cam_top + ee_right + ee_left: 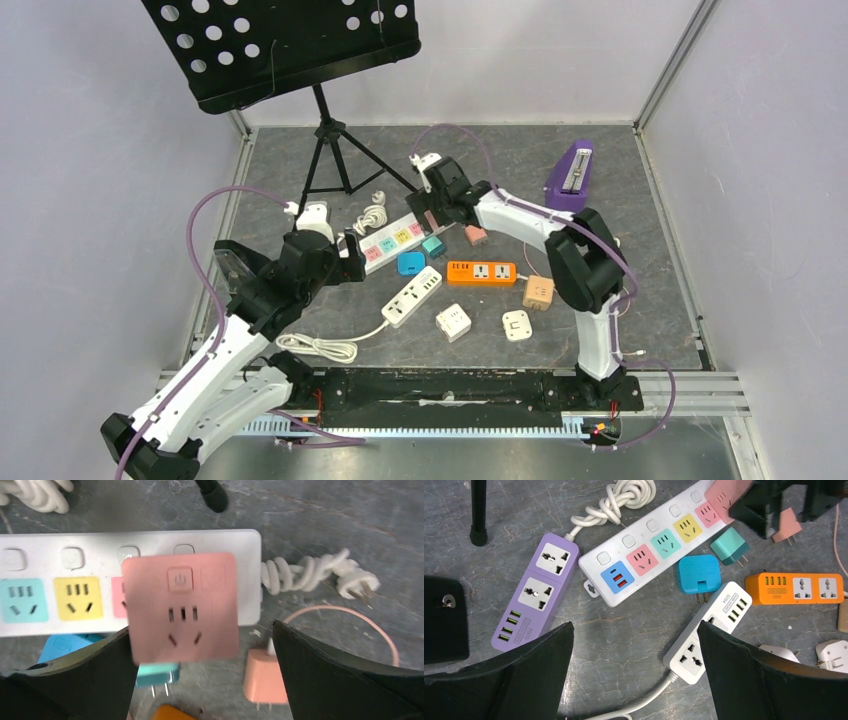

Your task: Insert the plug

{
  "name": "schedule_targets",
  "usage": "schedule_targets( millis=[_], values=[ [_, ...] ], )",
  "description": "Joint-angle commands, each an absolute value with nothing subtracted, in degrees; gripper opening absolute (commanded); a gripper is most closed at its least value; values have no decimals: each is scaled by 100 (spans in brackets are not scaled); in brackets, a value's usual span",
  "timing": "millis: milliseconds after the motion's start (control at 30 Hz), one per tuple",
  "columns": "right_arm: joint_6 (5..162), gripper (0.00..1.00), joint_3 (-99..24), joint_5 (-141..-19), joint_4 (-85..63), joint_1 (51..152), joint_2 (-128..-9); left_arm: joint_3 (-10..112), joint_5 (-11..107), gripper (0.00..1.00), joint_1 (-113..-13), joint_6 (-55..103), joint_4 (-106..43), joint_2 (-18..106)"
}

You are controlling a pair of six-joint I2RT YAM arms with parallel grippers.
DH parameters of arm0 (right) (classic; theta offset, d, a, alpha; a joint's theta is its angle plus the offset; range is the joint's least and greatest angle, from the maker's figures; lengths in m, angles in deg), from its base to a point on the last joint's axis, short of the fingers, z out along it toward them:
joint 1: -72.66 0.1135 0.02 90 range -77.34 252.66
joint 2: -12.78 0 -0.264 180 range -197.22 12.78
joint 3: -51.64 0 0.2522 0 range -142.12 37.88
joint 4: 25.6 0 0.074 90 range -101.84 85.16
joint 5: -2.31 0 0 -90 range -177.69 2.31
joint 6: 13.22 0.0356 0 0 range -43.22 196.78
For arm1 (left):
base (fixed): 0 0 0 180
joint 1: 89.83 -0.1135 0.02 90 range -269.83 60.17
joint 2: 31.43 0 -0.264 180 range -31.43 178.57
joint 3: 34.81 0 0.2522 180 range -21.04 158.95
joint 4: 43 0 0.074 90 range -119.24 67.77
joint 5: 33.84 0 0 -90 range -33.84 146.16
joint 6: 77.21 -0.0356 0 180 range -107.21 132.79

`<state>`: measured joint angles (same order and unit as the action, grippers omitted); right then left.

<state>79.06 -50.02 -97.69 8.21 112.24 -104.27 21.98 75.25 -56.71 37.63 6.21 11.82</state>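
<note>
Plug, a pink cube, sits on the far-right end socket of the white strip, we judge seated. Right gripper straddles it, jaws spread, not pinching; it's between the jaws. Strip's long axis runs near-left to far-right. Left gripper hangs near-left, jaws spread too, empty; right arm nearer. We read only a power symbol on the plug; other print too small.

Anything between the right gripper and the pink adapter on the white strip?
Nothing visible. The pink adapter sits at the end of the white power strip, between the open right gripper's fingers.
</note>
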Motion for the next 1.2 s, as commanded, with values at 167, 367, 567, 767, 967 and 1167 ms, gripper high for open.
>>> schedule_targets(
  millis=[167,367,567,767,967,1167],
  values=[
    [7872,98,-2634,-8875,639,11291,-7364,2195,6835,100,-5696,3954,545,825],
    [8240,97,-871,-8620,664,12075,-5796,1995,6277,100,-5694,4306,523,634],
    [8509,98,-260,-8733,561,12875,-5536,1829,5955,99,-5696,4517,393,564],
    [8826,98,-180,-9252,255,13526,-5984,1753,5953,97,-5696,4585,289,706],
    [9128,85,-112,-9579,-25,13593,-6434,1557,5975,96,-5696,4662,107,702],
    [9188,45,-142,-9710,-201,13574,-6494,1445,5719,95,-5696,4550,-247,803]
  ],
)
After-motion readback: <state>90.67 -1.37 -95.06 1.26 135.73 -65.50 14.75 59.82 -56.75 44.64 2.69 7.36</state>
